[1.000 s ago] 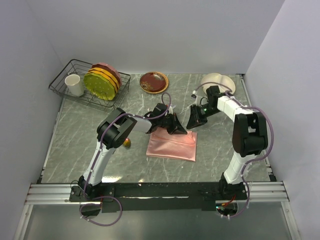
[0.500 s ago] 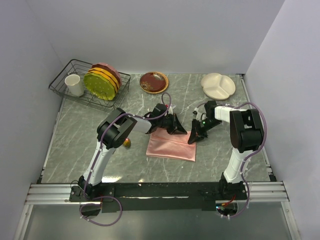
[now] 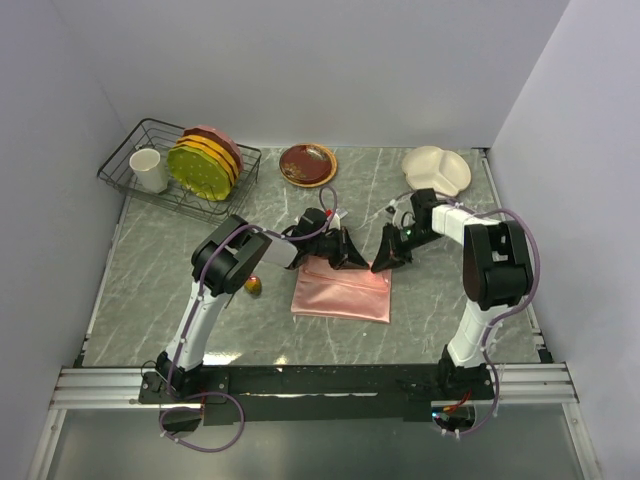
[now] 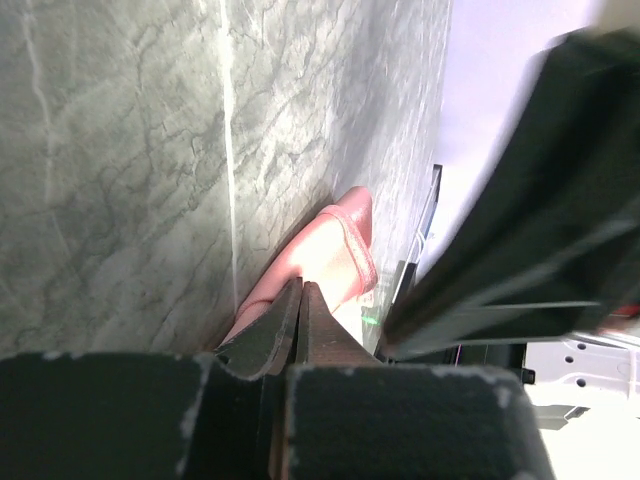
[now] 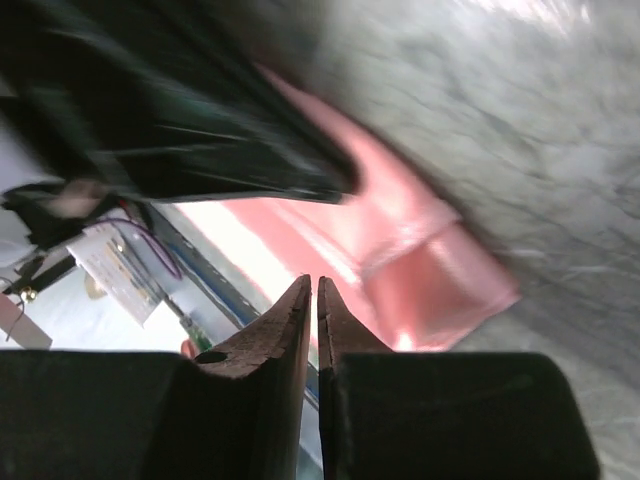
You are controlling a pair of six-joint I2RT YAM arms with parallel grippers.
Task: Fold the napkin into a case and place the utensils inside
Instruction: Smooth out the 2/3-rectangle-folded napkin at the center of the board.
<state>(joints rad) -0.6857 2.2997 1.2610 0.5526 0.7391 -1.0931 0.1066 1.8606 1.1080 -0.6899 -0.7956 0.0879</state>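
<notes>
Grey marble tabletop point(image 3: 170, 270), plain white walls point(image 3: 300, 70), even light.

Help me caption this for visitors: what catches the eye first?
The shiny salmon-pink napkin, folded flat mid-table, with the left gripper and right gripper both at its far edge. Then the wire rack at the far left, holding yellow-green plates and a white cup.

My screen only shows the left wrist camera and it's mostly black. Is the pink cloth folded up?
Observer: Yes. From above, the napkin lies as a flat folded rectangle.
Operator: Where's the other arm?
Observer: The right gripper is at the napkin's far right corner.
Operator: Is it open?
Observer: No. Its own wrist camera shows the fingers shut together.
</notes>
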